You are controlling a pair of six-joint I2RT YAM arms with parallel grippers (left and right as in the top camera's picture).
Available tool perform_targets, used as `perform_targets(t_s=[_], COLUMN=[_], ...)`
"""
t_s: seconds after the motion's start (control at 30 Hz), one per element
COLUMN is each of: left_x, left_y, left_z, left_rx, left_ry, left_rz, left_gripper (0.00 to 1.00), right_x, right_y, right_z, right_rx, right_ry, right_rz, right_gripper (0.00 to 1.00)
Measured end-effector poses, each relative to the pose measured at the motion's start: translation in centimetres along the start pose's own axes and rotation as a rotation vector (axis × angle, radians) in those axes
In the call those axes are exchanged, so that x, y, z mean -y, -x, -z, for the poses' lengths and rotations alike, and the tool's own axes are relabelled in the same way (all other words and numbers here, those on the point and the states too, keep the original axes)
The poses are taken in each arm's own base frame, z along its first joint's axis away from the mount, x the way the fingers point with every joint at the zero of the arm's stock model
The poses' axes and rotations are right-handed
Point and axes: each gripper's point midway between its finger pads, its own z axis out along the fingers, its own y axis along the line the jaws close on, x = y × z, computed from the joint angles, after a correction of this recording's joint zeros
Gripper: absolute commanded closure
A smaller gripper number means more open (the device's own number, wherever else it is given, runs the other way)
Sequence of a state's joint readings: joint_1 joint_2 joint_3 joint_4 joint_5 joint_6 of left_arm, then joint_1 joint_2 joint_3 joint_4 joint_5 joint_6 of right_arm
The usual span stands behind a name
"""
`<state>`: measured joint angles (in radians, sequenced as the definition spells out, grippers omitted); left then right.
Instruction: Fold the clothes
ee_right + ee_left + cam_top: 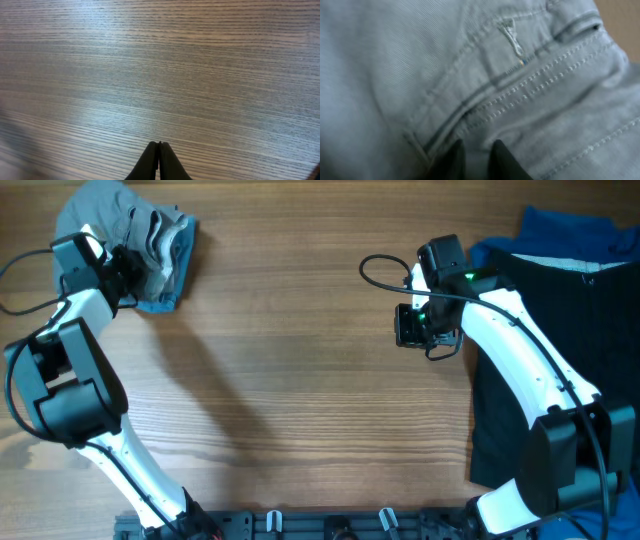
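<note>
At the left end effector [477, 161], its fingers opening, one grey shorts [470, 75] atop one denim shorts [165, 297]. The right end effector [159, 160], fingers together, points down at the surface [150, 60], one black garment [560, 310] and one royal-blue garment [560, 225] beside it.

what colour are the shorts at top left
The shorts are grey with paler stitching; clearest in the left wrist view.

Right gripper [159, 146] closed, above bare wood-grain table [160, 65]

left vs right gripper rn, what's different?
Left gripper sits at the bunched grey shorts; right gripper is over the wooden table, black and blue cloth just to its right. Left's fingertips show a narrow gap with fabric in it; right's are pressed together, holding nothing. Both have black fingers.
</note>
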<state>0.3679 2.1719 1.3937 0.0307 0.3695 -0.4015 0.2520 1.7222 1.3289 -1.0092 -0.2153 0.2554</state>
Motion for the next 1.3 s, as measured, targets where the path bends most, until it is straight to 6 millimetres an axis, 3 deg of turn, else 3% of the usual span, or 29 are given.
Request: perform_targets(t_s=[0.07, 0.1, 0.17, 0.2, 0.27, 0.3, 0.33, 0.37, 0.4, 0.43, 0.5, 0.53, 0.67, 0.8, 1.07, 1.2, 1.23, 1.27, 1.3], left_x=[1.6, 2.6, 5.4, 7.9, 14.2, 15.9, 16.9, 18.0, 18.7, 18.8, 19.1, 19.2, 18.5, 18.2, 18.2, 18.1, 18.2, 18.1, 18.1], left_y=[-0.1, -0.1, 0.1, 1.0, 3.0, 2.8, 1.1, -1.5, -2.6, -4.9, -8.5, -9.8, -12.8, -12.8, -12.8, -12.8, -12.8, -12.8, -12.8], left_z=[1.7, 2.9, 6.8, 10.0, 18.9, 21.6, 24.3, 27.2, 28.7, 30.1, 33.7, 35.4, 41.7, 43.1, 43.2, 43.2, 43.2, 43.2, 43.2], left_rx=[-0.04, -0.054, -0.075, -0.05, 0.065, 0.087, 0.051, 0.0, -0.016, -0.077, -0.14, -0.152, -0.08, -0.024, -0.021, -0.02, -0.019, -0.019, -0.019], left_ry=[-0.034, -0.054, -0.087, -0.116, -0.199, -0.225, -0.241, -0.274, -0.297, -0.304, -0.327, -0.33, -0.291, -0.262, -0.26, -0.257, -0.257, -0.256, -0.253], left_rz=[-0.002, -0.022, -0.097, -0.158, -0.334, -0.395, -0.451, -0.514, -0.558, -0.572, -0.617, -0.631, -0.692, -0.716, -0.718, -0.718, -0.718, -0.718, -0.718], left_gripper=[0.53, 0.38, 0.2, 0.17, 0.16, 0.16, 0.14, 0.09, 0.0, 0.0, 0.0, 0.0, 0.0, 0.0, 0.0, 0.0, 0.0, 0.0, 0.0], right_x=[0.1, 0.2, 0.1, -0.2, -1.3, -1.8, -2.4, -2.6, -2.6, -2.7, -2.6, -2.4, -1.8, -1.5, -0.6, 0.1, -0.6, -0.9, -0.7], right_y=[0.1, 0.2, 1.0, 1.3, 1.4, 0.9, -0.3, -1.2, -2.1, -3.2, -6.2, -7.5, -10.8, -11.6, -12.2, -9.8, -8.6, -8.5, -8.9], right_z=[0.1, 0.5, 2.9, 4.9, 11.5, 14.0, 17.7, 19.5, 20.7, 22.3, 25.2, 25.8, 27.2, 26.6, 25.8, 28.3, 30.5, 31.8, 31.8], right_rx=[0.006, 0.023, 0.117, 0.183, 0.394, 0.469, 0.577, 0.627, 0.658, 0.702, 0.783, 0.8, 0.84, 0.805, 0.765, 0.924, 1.05, 1.152, 1.181], right_ry=[-0.007, -0.014, -0.026, -0.021, 0.024, 0.048, 0.086, 0.103, 0.113, 0.128, 0.15, 0.154, 0.165, 0.154, 0.147, 0.055, 0.04, 0.021, 0.001], right_rz=[0.0, -0.001, -0.006, -0.008, 0.006, 0.017, 0.03, 0.038, 0.043, 0.047, 0.075, 0.081, 0.092, 0.086, -0.017, 0.054, 0.149, 0.234, 0.268], right_gripper=[0.96, 0.96, 0.96, 0.95, 0.94, 0.89, 0.74, 0.59, 0.49, 0.39, 0.05, 0.01, 0.0, 0.0, 0.0, 0.0, 0.0, 0.0, 0.0])
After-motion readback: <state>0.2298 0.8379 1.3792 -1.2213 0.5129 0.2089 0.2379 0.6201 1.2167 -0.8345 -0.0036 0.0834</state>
